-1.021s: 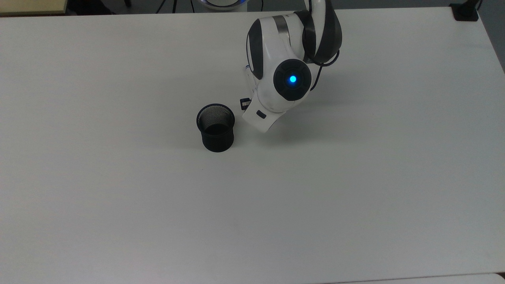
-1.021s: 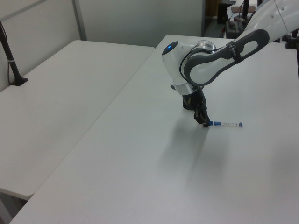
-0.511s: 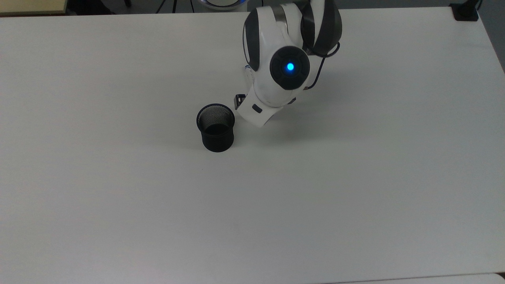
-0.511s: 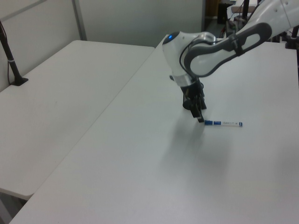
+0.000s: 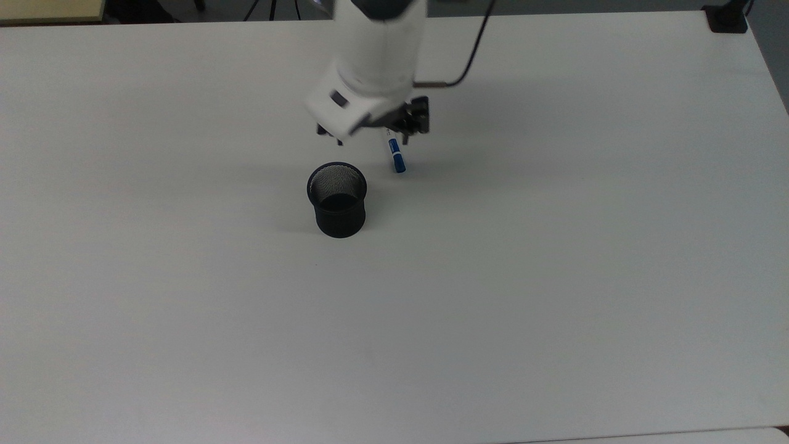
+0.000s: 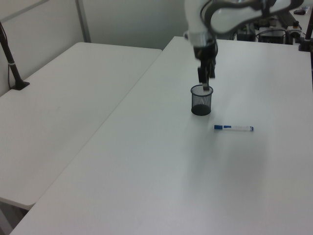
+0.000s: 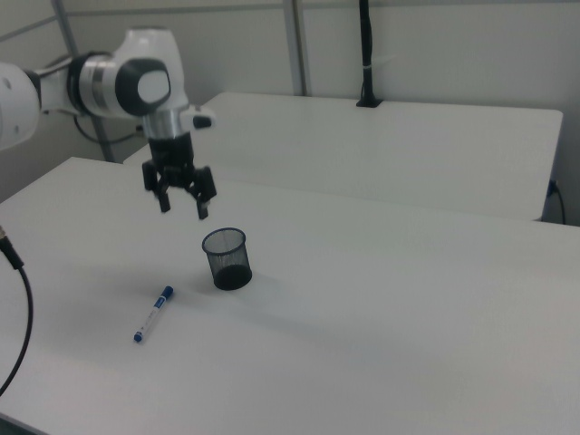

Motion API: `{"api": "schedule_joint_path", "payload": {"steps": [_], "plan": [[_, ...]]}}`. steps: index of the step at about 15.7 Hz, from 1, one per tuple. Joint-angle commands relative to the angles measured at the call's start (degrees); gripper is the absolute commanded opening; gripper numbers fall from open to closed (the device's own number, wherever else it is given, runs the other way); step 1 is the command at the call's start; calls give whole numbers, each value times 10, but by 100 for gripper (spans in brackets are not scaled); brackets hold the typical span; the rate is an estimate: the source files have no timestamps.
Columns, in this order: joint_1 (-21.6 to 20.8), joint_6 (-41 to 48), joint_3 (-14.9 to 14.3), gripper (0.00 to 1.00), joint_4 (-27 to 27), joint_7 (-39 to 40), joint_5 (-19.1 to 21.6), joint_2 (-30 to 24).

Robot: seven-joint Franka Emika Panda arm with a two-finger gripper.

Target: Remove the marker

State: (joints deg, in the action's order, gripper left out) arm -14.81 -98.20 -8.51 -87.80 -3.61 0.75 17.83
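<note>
The marker, a slim white pen with a blue cap, lies flat on the white table, a short way from the black mesh cup. In the right view the marker is left of and nearer than the cup. In the left view the marker lies to the right of the cup. My gripper hangs open and empty well above the table, up and to the left of the cup. From the top view my gripper covers the marker's far end.
A second white table stands beside this one across a narrow gap. A black post is clamped to its far edge. A black cable hangs at the right view's left edge.
The gripper was low at the marker's blue end. It has risen and pulled back, empty, uncovering the cup in the left view. The marker has stayed on the table.
</note>
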Motion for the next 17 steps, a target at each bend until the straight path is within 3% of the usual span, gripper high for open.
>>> {"api": "schedule_joint_path", "payload": {"steps": [1,3,10,17], "plan": [[38,4,-1,100,-24,-57,-20,-83],[60,5,1,100,-25,-86,-29,-111],[92,5,0,100,-25,5,-4,-111],[99,27,-2,100,-20,10,-2,-123]]}}
